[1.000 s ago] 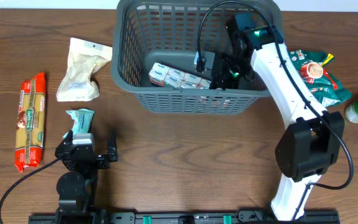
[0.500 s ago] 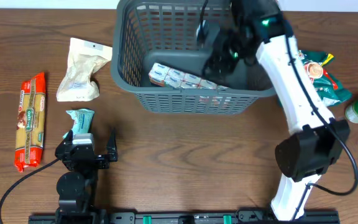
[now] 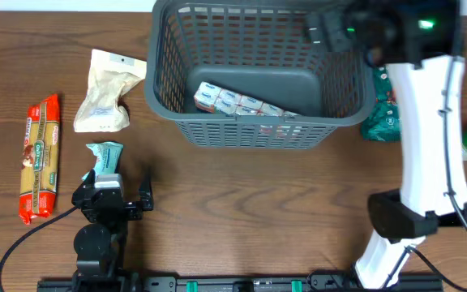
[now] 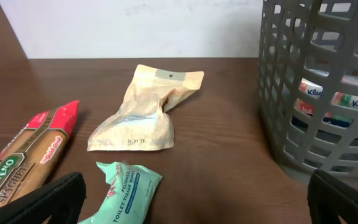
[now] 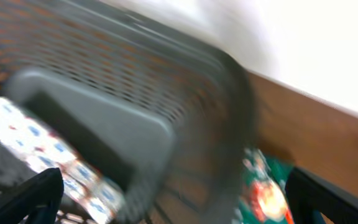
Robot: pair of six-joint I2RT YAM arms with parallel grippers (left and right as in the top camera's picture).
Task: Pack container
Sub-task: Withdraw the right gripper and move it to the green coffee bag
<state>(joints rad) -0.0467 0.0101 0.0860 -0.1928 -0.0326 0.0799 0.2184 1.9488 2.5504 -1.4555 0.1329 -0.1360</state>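
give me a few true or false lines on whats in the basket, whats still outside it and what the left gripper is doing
1. The container holds a pack of tissues. True.
2. The spaghetti packet lies inside the container. False: it lies on the table, far off to the container's left.
3. The left gripper is holding the beige pouch. False: it is open and empty, and the pouch lies on the table apart from it.
4. A green bag lies outside the container, by its right wall. True.
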